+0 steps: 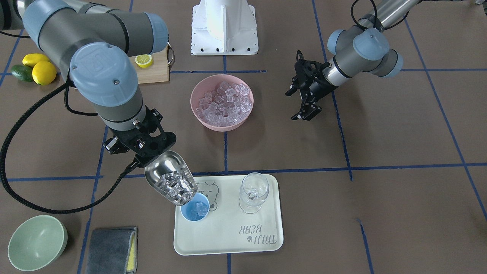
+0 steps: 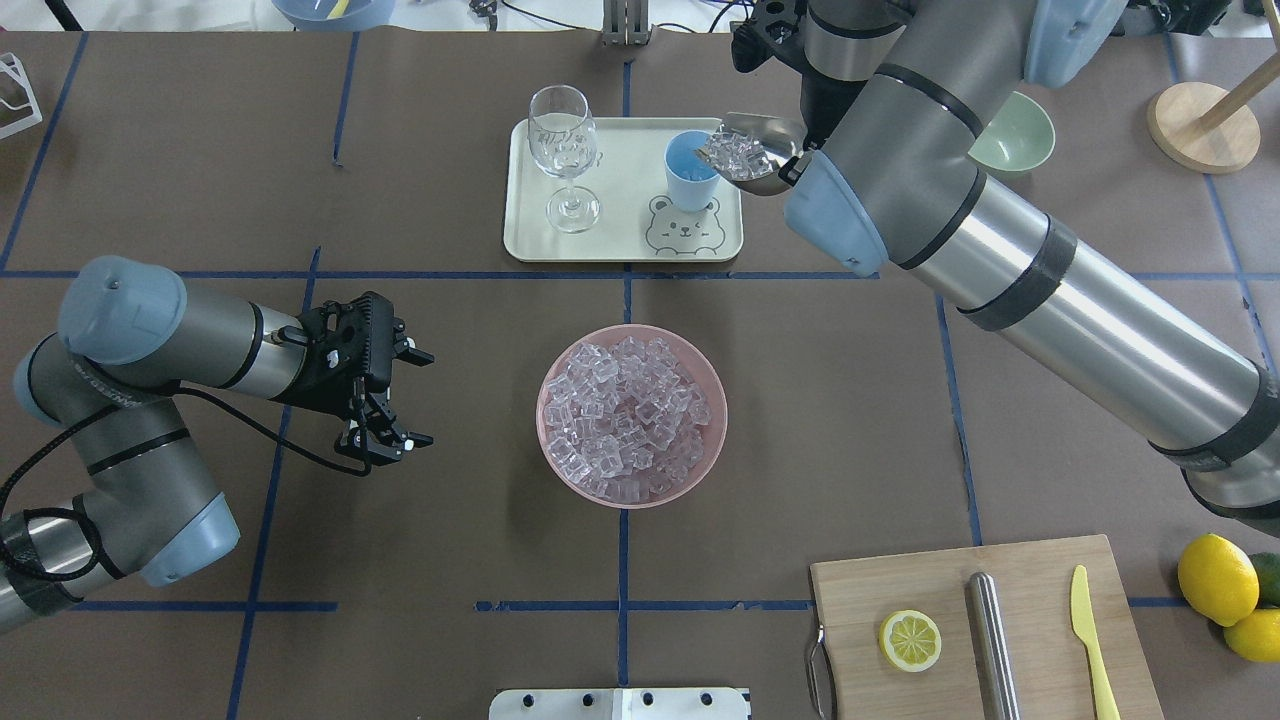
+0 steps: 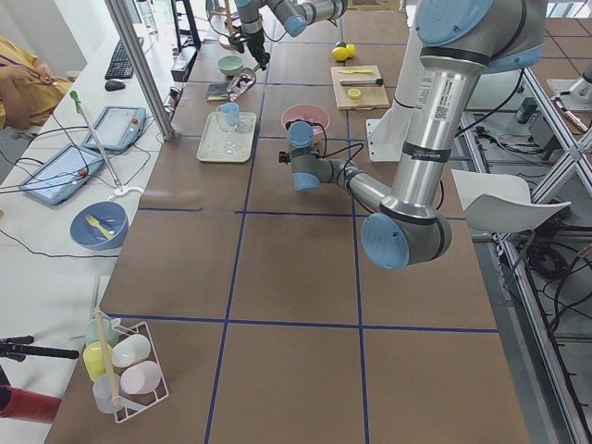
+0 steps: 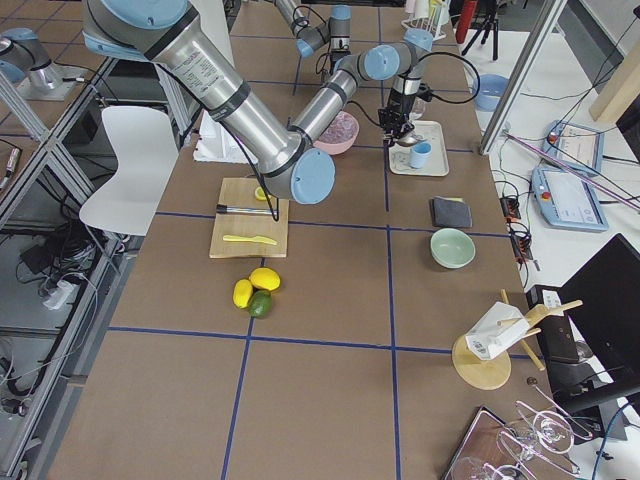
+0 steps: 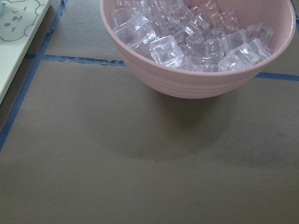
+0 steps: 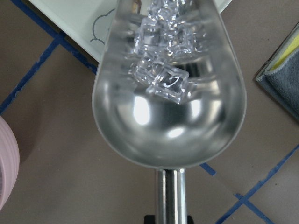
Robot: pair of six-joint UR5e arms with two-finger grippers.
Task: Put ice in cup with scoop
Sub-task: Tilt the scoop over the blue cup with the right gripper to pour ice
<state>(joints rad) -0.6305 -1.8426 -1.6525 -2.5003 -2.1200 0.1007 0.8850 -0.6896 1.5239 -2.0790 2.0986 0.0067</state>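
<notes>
My right gripper (image 1: 146, 151) is shut on the rod handle of the steel scoop (image 1: 169, 182). The scoop is tilted down with its mouth over the light-blue cup (image 1: 194, 207), which stands on the cream tray (image 1: 228, 239). Ice (image 1: 175, 186) lies at the scoop's front, and a few pieces are in the cup. In the right wrist view the scoop (image 6: 168, 126) holds ice (image 6: 163, 79) toward its far lip. More ice (image 2: 625, 415) fills the pink bowl (image 2: 545, 400) at the table's middle. My left gripper (image 2: 405, 400) is open and empty, left of the pink bowl.
A clear wine glass (image 1: 253, 192) stands on the tray beside the cup. A pale green bowl (image 1: 36, 241) and a grey cloth (image 1: 112, 249) lie near the tray. A cutting board (image 2: 1030, 585) carries a lemon half, a steel cylinder and a yellow knife. Lemons (image 1: 40, 68) lie beside it.
</notes>
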